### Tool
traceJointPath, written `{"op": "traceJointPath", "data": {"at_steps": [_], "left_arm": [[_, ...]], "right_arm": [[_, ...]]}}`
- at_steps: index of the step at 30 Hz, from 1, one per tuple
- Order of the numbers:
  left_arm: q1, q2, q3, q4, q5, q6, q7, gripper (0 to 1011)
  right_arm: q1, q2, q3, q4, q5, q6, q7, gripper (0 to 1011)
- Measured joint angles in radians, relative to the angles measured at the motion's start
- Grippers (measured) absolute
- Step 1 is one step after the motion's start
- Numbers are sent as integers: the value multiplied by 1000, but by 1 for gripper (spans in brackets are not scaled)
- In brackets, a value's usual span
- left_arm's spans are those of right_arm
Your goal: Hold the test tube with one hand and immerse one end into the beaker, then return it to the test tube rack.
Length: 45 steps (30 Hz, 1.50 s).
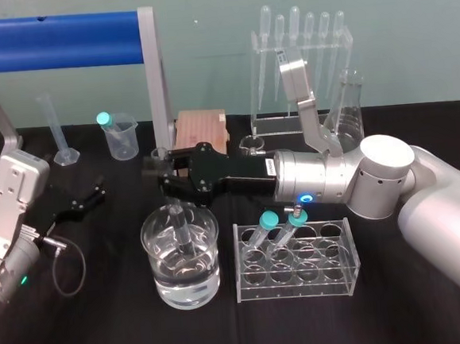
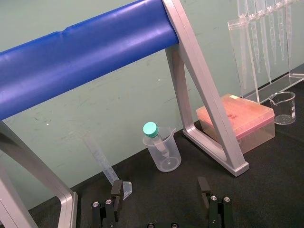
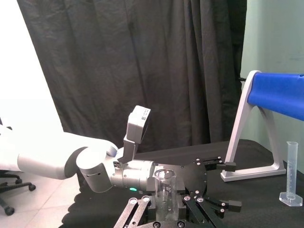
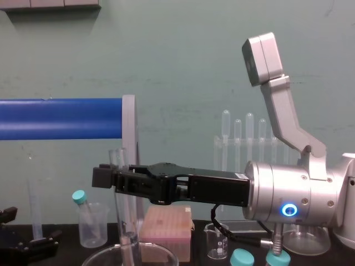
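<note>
My right gripper (image 1: 160, 171) reaches in from the right and is shut on the upper part of the test tube (image 1: 181, 228). The tube stands nearly upright with its lower end inside the big clear beaker (image 1: 152, 240), down in the liquid. From the chest view the tube (image 4: 126, 221) drops from the gripper (image 4: 113, 177) into the beaker rim (image 4: 100, 258). The right wrist view shows the tube's open rim (image 3: 165, 176) between the fingers. The clear test tube rack (image 1: 344, 252) stands right of the beaker with two teal-capped tubes. My left gripper (image 1: 87, 201) rests open at the far left.
Behind the beaker are a blue bar on grey legs (image 1: 155, 74), a cloudy plastic beaker (image 1: 121, 137) holding a teal-capped tube, a slim graduated cylinder (image 1: 61, 133), a pinkish box (image 1: 201, 130), a small glass beaker (image 1: 252, 145), a pipette stand (image 1: 301, 63) and a flask (image 1: 348, 103).
</note>
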Motion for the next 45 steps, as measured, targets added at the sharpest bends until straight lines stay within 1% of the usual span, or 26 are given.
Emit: {"op": "traceJointPath", "data": {"at_steps": [45], "left_arm": [[0,0,0,0,0,0,0,1000]], "right_arm": [[0,0,0,0,0,0,0,224]]}}
